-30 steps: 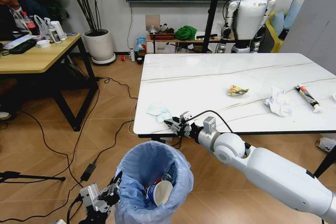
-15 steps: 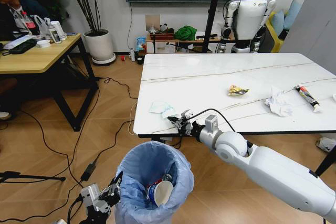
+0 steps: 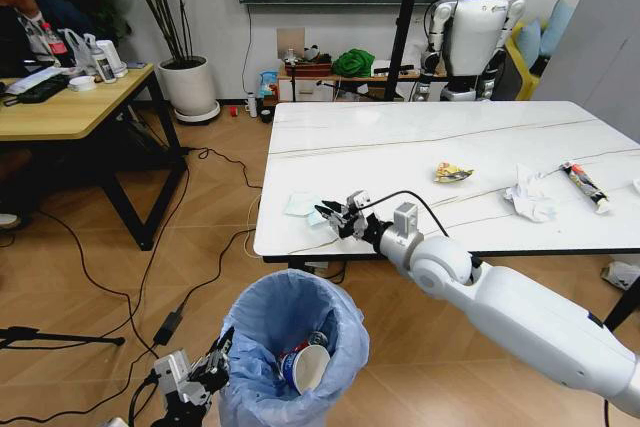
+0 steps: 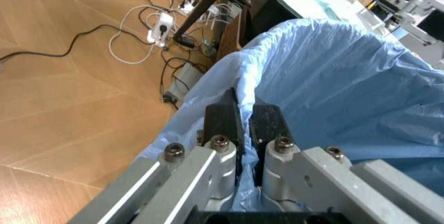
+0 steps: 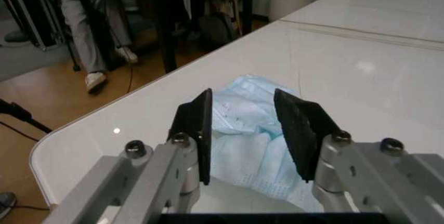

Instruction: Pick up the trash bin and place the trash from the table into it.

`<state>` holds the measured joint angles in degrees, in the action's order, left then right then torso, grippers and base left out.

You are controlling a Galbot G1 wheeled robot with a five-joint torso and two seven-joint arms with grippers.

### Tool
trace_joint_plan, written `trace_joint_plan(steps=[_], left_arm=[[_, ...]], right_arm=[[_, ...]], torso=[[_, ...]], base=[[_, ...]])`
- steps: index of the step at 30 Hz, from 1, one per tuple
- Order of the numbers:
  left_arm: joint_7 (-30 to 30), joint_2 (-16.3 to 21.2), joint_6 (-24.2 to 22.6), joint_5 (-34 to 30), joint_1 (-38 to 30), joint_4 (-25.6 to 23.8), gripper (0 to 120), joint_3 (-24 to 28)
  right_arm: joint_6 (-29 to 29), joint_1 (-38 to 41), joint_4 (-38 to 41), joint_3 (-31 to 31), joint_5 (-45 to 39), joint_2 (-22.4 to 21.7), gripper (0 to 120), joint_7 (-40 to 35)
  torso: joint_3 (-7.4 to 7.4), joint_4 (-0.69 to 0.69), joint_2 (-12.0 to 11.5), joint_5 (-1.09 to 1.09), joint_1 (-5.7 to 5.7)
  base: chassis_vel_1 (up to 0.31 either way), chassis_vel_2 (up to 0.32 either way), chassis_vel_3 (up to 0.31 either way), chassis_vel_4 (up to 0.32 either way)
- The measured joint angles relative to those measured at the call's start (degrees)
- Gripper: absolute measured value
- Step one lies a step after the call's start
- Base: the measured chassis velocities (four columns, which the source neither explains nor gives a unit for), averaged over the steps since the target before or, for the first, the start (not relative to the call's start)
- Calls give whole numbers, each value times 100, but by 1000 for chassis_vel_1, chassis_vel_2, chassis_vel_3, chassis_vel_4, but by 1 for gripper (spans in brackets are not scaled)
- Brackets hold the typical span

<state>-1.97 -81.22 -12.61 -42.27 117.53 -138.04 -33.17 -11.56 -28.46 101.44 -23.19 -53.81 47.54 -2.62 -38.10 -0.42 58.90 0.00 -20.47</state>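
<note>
Reaching further onto the white marble tabletop (image 3: 420, 162), the right gripper (image 3: 332, 215) is spreading its fingers around a crumpled pale-blue face mask at centre frame; the left gripper (image 4: 244, 120) is pinching the blue-bagged round trash bin (image 3: 292, 342), which already holds a cup, while several scraps are waiting.

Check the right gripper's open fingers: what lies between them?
In the right wrist view, the right gripper straddles a crumpled light-blue face mask lying on the table near its corner.
</note>
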Motion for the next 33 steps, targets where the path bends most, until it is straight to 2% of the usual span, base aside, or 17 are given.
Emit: trace_joint_plan(steps=[4, 5, 7, 8, 11, 13, 14, 17, 22, 26, 28, 30, 32, 33], left_arm=[[16, -14, 1, 0, 6, -3, 0, 11], [16, -14, 1, 0, 6, -3, 0, 11], [20, -6, 3, 0, 3, -3, 0, 13], [20, -6, 3, 0, 3, -3, 0, 13], [22, 13, 5, -9, -15, 0, 0, 21], [23, 14, 6, -10, -19, 4, 0, 24], [23, 14, 5, -12, -26, 10, 0, 33], [24, 15, 5, -19, -33, 15, 0, 40], [25, 22, 6, -34, -35, 16, 0, 31], [26, 22, 6, -40, -33, 15, 0, 27], [26, 21, 6, -42, -32, 15, 0, 25], [26, 21, 6, -43, -30, 14, 0, 22], [27, 23, 6, -49, -27, 14, 0, 15], [27, 28, 6, -55, -27, 14, 0, 9]], right_arm=[[-72, 117, -166, -116, -3, 49, 55, -38], [-72, 117, -166, -116, -3, 49, 55, -38], [-98, 138, -237, -127, 0, 41, 65, -41], [-98, 138, -237, -127, 0, 41, 65, -41], [-128, 169, -294, -134, 0, 7, 79, -40], [-132, 175, -304, -140, 0, 4, 83, -40], [-136, 184, -337, -156, 0, 4, 89, -39], [-140, 193, -398, -189, 0, 27, 98, -37], [-146, 220, -460, -261, -4, 65, 100, -20], [-143, 263, -522, -310, -33, 127, 93, -12], [-139, 311, -568, -349, -55, 165, 82, -3], [-138, 331, -584, -363, -64, 177, 79, 0], [-136, 355, -629, -384, -72, 194, 69, 19], [-134, 361, -659, -389, -73, 203, 61, 36]], torso=[[0, -1, 0, 0, 0], [0, -1, 0, 0, 0], [0, -1, 0, 1, 0], [0, -1, 0, 1, 0], [0, -2, 0, 0, 0], [0, -2, 0, 0, 0], [0, -2, 0, 0, 0], [0, -1, 0, 1, -1], [0, -1, 0, 0, -1], [0, -1, 0, 0, -1], [0, -1, 0, 0, -1], [0, -1, 0, 0, -1], [0, -1, 0, 0, -1], [0, -1, 0, 0, -1]], base=[[0, 0, 0, 0], [0, 0, 0, 0], [0, 0, 0, 0], [0, 0, 0, 0], [0, 0, 0, 0], [0, 0, 0, 0], [0, 0, 0, 0], [0, 0, 0, 0], [0, 0, 0, 0], [0, 0, 0, 0], [0, 0, 0, 0], [0, 0, 0, 0], [0, 0, 0, 0], [0, 0, 0, 0]])
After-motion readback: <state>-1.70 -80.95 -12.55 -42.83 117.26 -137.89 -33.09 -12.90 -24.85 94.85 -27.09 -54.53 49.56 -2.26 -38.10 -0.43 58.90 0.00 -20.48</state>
